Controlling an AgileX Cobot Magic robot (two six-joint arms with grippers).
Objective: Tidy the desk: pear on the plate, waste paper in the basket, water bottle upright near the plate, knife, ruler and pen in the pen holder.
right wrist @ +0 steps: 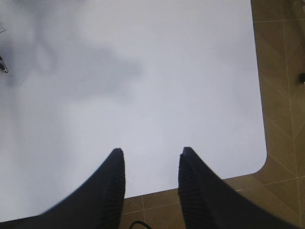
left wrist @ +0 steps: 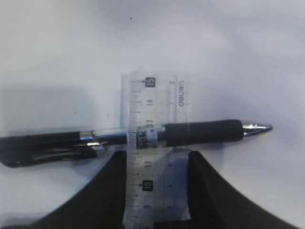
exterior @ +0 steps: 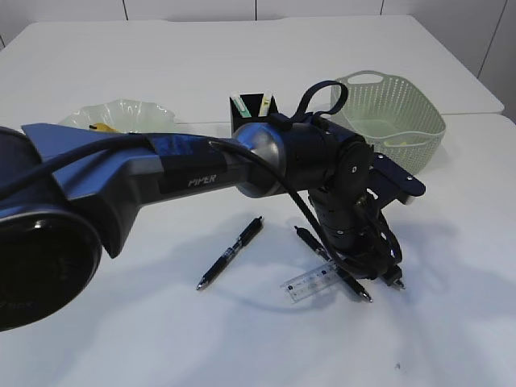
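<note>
Three pens [exterior: 232, 254] [exterior: 332, 264], one ruler [exterior: 310, 284], one basket [exterior: 393, 117], one plate [exterior: 121, 114], one pen holder [exterior: 252, 113].

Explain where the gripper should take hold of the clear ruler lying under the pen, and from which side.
Grip the ruler across its narrow width, from above, on the bare stretch short of the pen crossing it. It lies flat, and the left gripper already straddles that stretch.

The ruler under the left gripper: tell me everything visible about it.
The ruler is clear plastic with printed black numerals and a brand word near one end. It lies flat on the white table. A black pen lies across it. The left gripper straddles its width, most likely gripping it.
</note>
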